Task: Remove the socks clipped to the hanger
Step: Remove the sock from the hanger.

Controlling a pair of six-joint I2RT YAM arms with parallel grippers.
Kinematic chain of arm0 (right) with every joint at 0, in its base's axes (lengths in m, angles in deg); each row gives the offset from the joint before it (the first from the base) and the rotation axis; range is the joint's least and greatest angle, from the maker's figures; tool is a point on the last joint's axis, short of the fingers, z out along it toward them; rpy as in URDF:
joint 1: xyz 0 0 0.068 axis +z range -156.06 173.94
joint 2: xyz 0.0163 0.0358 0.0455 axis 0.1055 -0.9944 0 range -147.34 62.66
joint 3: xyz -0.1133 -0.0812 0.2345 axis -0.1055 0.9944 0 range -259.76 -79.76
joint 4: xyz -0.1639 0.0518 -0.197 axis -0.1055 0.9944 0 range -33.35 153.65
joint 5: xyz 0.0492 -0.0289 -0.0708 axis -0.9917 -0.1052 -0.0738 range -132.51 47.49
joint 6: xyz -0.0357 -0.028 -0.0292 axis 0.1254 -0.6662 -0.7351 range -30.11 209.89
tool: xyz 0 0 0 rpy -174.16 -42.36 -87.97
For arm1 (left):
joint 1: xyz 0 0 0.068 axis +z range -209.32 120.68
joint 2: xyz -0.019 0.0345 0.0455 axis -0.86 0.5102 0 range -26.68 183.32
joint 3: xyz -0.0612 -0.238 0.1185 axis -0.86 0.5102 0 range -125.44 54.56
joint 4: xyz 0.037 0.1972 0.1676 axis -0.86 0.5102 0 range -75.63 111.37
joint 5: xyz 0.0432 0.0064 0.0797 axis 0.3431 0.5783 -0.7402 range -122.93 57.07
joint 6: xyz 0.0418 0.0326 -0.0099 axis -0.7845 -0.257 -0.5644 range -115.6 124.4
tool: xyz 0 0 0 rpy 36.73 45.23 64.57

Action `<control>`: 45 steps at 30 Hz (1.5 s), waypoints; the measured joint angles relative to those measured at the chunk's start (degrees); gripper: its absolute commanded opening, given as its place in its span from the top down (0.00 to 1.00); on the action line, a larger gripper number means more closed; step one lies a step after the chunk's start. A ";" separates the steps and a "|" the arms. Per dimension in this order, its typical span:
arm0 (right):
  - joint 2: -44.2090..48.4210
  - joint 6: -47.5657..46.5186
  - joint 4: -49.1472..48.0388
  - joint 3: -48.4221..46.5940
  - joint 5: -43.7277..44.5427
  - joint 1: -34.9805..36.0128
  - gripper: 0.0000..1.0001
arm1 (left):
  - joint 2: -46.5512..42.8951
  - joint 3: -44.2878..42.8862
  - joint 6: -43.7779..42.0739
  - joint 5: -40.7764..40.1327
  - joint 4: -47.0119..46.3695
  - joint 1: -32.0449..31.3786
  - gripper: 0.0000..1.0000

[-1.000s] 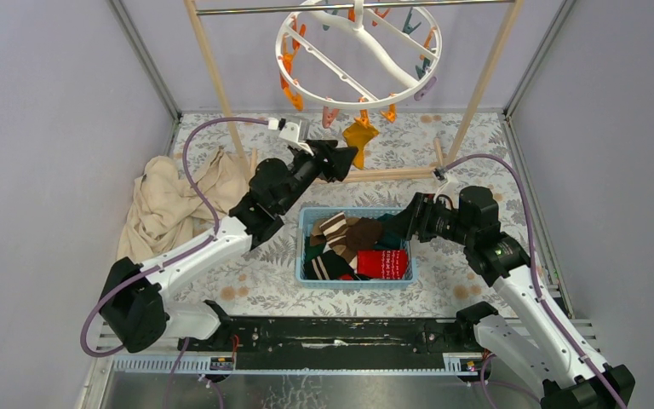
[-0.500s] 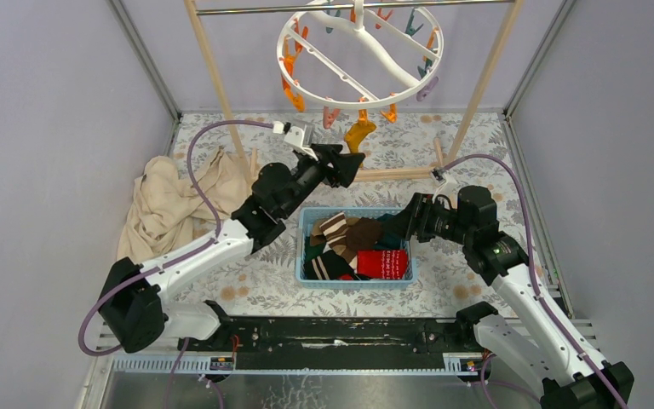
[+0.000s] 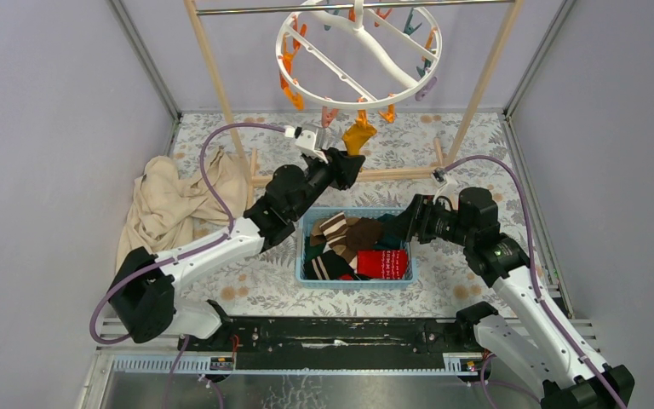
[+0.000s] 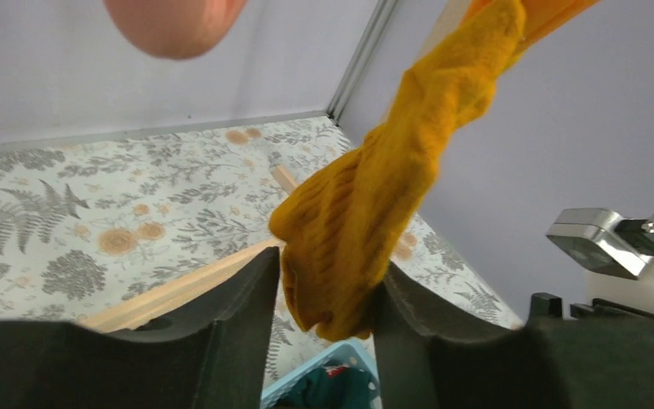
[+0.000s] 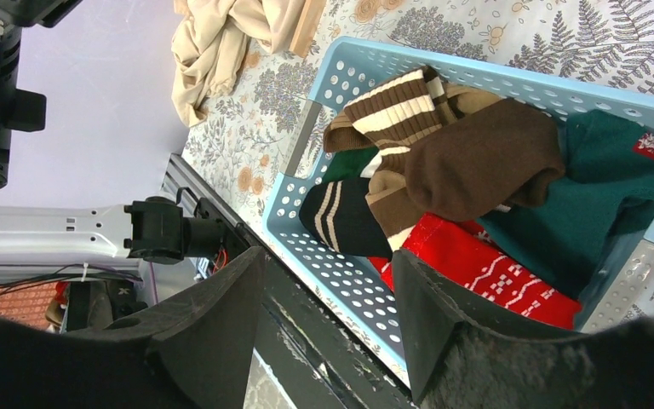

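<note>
A mustard sock (image 3: 358, 135) hangs from a clip on the near rim of the round white hanger (image 3: 341, 96), the only sock I see on it. My left gripper (image 3: 347, 162) reaches up to the sock. In the left wrist view the sock's (image 4: 375, 196) lower end fills the gap of the left gripper (image 4: 328, 281), and both fingers press its sides. Several socks (image 3: 366, 247) lie in the blue basket (image 3: 301, 247): striped, brown, red patterned and teal. My right gripper (image 3: 402, 223) hovers open at the basket's right end, with nothing in the right gripper (image 5: 328, 264).
Empty orange and teal clips (image 3: 289, 85) dangle round the hanger. A wooden rack frame (image 3: 213, 68) holds it up, with its foot bar (image 3: 392, 175) behind the basket. A beige cloth (image 3: 170, 204) is heaped at the left. A pink clip (image 4: 174, 25) hangs above my left gripper.
My left arm has moved slightly down and to the right. Its jaws, which stood left of the mustard sock, have come round its lower end and narrowed. The right arm has not moved.
</note>
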 measured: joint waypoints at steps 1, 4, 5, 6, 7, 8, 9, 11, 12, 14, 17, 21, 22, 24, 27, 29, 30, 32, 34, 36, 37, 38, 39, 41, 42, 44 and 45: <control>0.11 -0.07 0.07 0.02 0.00 0.00 0.37 | 0.00 -0.02 -0.02 -0.22 -0.02 0.00 0.65; 0.26 -0.35 0.37 0.09 0.00 0.00 0.37 | 0.11 -0.39 -0.09 -0.37 -0.24 0.02 0.86; 0.26 -0.39 0.42 0.09 0.00 0.00 0.37 | 0.15 -0.57 -0.33 -0.20 -0.35 0.04 0.87; 0.26 -0.42 0.39 0.09 0.00 0.00 0.36 | 0.20 -0.72 -0.22 0.17 -0.33 0.13 0.87; 0.26 -0.44 0.39 0.09 0.00 0.00 0.37 | 0.22 -0.98 -0.22 0.74 -0.28 0.42 0.87; 0.26 -0.44 0.42 0.09 0.00 0.00 0.36 | 0.24 -1.25 -0.20 1.46 -0.22 0.68 0.87; 0.26 -0.44 0.42 0.09 0.00 0.00 0.36 | 0.24 -1.53 -0.11 2.54 -0.20 1.01 0.87; 0.26 -0.44 0.42 0.09 0.00 0.00 0.36 | 0.22 -2.25 0.20 4.61 0.33 2.10 0.87; 0.28 -0.44 0.44 0.09 0.00 0.00 0.37 | 0.22 -2.54 0.39 5.70 0.48 2.78 0.87; 0.37 -0.44 0.57 0.09 0.00 0.00 0.37 | 0.15 -3.28 0.72 8.39 1.27 4.37 0.87; 0.50 -0.48 0.90 0.09 0.02 0.00 0.36 | -0.13 -4.39 1.16 12.81 2.95 7.04 0.87; 0.50 -1.01 1.77 0.04 0.15 0.00 0.29 | -0.28 -6.56 2.14 20.35 6.10 11.04 0.86; 0.50 -1.20 1.95 0.00 0.20 0.00 0.25 | -0.28 -7.13 2.36 21.94 6.88 11.69 0.86; 0.46 -1.66 2.62 -0.48 0.35 0.00 0.16 | -0.26 -8.79 3.26 26.67 8.61 13.00 0.86; 0.44 -2.32 3.50 -1.44 0.76 0.00 0.01 | 0.09 -10.51 4.28 31.01 9.77 14.49 0.86; 0.46 -2.73 4.13 -2.05 1.55 0.00 0.00 | 1.03 -12.50 5.33 35.08 10.82 15.08 0.86; 0.46 -2.95 4.44 -2.32 1.75 0.00 0.00 | 1.44 -13.05 5.79 36.65 11.02 15.15 0.85; 0.46 -3.17 4.79 -2.56 1.84 0.00 0.00 | 1.99 -13.66 6.62 39.56 11.74 15.37 0.85; 0.46 -3.39 5.22 -2.71 2.16 0.00 0.00 | 2.56 -14.16 7.30 42.23 13.18 15.41 0.85; 0.46 -3.50 5.68 -2.80 2.23 0.00 0.00 | 3.21 -14.75 7.89 44.65 14.73 15.41 0.84; 0.46 -3.56 5.88 -2.84 2.36 0.00 0.00 | 3.30 -14.91 8.09 45.33 15.54 15.41 0.84; 0.46 -3.61 5.95 -2.84 2.64 0.00 0.00 | 3.32 -15.10 8.26 46.12 16.48 15.43 0.84; 0.46 -3.63 5.99 -2.84 2.89 0.00 0.00 | 3.32 -15.32 8.41 46.86 17.38 15.43 0.84; 0.46 -3.63 6.14 -2.84 3.23 0.00 0.00 | 3.32 -15.87 8.48 47.95 18.71 15.47 0.83; 0.44 -3.63 6.34 -2.84 3.30 0.00 0.00 | 3.32 -16.41 8.48 48.61 19.89 15.47 0.83; 0.37 -3.61 6.64 -2.84 3.61 0.00 0.00 | 3.19 -16.76 8.48 49.11 21.05 15.52 0.83; 0.31 -3.61 6.80 -2.84 3.67 0.00 0.00 | 3.06 -16.79 8.48 49.22 21.31 15.52 0.83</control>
